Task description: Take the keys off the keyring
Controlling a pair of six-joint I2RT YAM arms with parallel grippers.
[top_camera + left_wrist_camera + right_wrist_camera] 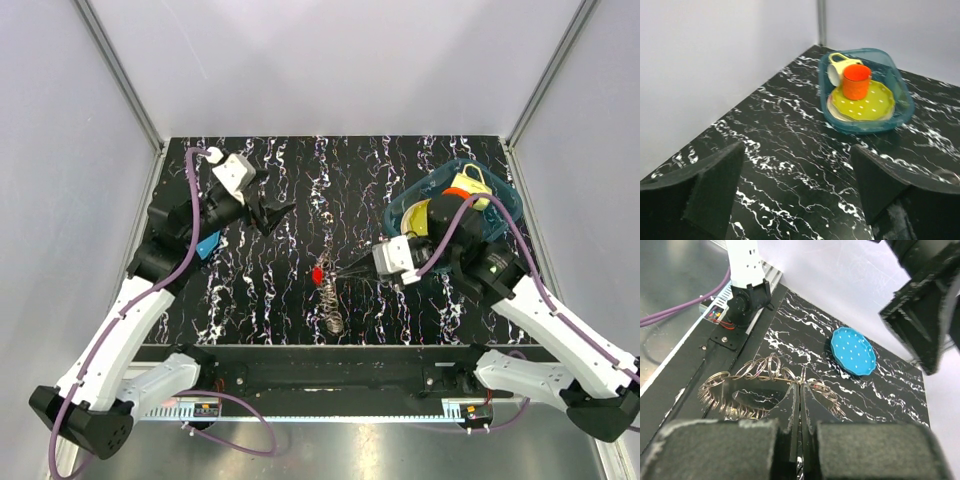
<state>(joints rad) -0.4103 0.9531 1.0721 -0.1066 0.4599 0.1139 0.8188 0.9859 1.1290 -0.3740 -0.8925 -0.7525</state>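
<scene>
The keys [331, 305] lie as a small grey bunch at the table's front centre, with the red piece [317, 273] at their upper end. In the right wrist view the keys [771, 364] are strung like loops along the thin keyring [760, 378]. My right gripper [800, 386] is shut, its tips pinching the keyring in the middle of the bunch; it reaches in from the right in the top view [345, 268]. My left gripper [275, 217] is open and empty, held above the table's back left, far from the keys. Its fingers [715, 190] frame bare table.
A teal bin [905, 107] at the back right holds a yellow plate [865, 102], an orange cup [856, 81] and a pale yellow mug [840, 65]. A blue dotted disc [853, 351] lies at the left, partly under the left arm [207, 245]. Grey walls enclose the table.
</scene>
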